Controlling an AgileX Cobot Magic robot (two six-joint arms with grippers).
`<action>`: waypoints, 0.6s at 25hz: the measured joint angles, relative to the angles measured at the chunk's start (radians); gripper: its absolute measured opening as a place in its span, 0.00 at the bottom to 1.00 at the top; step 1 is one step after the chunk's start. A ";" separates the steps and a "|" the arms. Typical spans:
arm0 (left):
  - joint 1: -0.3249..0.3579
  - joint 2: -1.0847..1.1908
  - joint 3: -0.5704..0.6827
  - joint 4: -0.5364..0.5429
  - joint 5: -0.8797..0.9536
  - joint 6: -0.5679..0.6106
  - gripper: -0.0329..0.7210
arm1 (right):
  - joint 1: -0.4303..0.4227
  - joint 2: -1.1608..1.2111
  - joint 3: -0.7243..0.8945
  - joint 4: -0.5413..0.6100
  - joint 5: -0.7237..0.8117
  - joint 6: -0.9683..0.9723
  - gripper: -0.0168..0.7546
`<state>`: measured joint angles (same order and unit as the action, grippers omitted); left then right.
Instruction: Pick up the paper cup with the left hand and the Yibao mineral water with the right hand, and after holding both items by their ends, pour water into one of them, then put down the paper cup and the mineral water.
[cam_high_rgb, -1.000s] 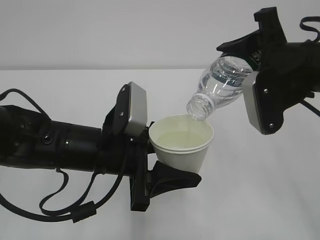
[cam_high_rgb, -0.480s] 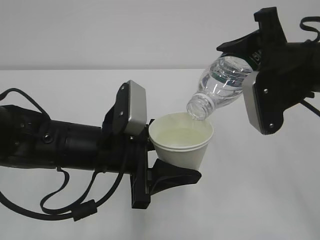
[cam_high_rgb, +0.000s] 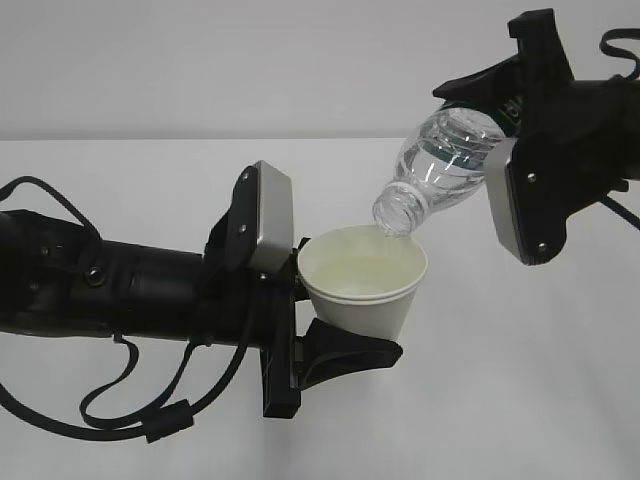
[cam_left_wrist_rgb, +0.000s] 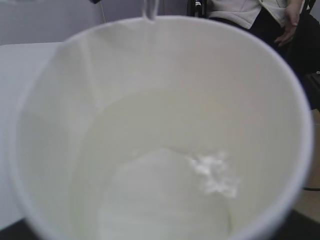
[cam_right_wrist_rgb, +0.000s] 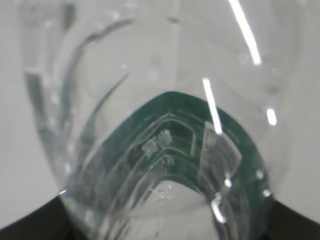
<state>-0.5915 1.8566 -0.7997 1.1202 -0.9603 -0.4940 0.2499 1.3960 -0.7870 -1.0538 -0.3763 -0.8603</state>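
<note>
Two tools met above the white desk (cam_high_rgb: 520, 400), each with its jaws part-way apart and closed on one thing. The left hand (cam_high_rgb: 320, 320), a black tool with a grey block on top and looping black cables, reached in from the left side of the exterior view and clamped the paper cup (cam_high_rgb: 365, 290) low on its wall. The cup stood upright and clear of the desk, its rolled rim facing up. Its pale cream inside showed liquid pooled at the bottom in the left wrist view (cam_left_wrist_rgb: 165, 200), with a small white glint on the surface and a thin clear stream entering at the top edge of that picture.

The right hand (cam_high_rgb: 520, 130), black with a grey side plate, came in from the upper right and gripped the Yibao mineral water (cam_high_rgb: 440, 165) around its base end, near the dark green label band. The bottle was tilted steeply, neck down and to the left, and its uncapped mouth hung just above the far rim of the cup, over the opening. Some water remained in the lowered part of the bottle. The right wrist view was filled by the clear ribbed plastic and the green label (cam_right_wrist_rgb: 170, 150), seen very close and blurred.

A seated person's clothing and hand (cam_left_wrist_rgb: 287, 32) showed at the upper right of the left wrist view.
</note>
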 joint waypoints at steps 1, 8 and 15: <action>0.000 0.000 0.000 0.000 0.000 0.000 0.63 | 0.000 0.000 0.000 0.000 0.000 0.000 0.58; 0.000 0.000 0.000 -0.002 0.000 0.000 0.63 | 0.000 0.000 0.000 0.000 -0.002 0.000 0.59; 0.000 0.000 0.000 -0.002 0.002 0.000 0.63 | 0.000 0.000 0.000 0.000 -0.008 0.000 0.58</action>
<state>-0.5915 1.8566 -0.7997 1.1187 -0.9582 -0.4940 0.2499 1.3960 -0.7870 -1.0538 -0.3842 -0.8603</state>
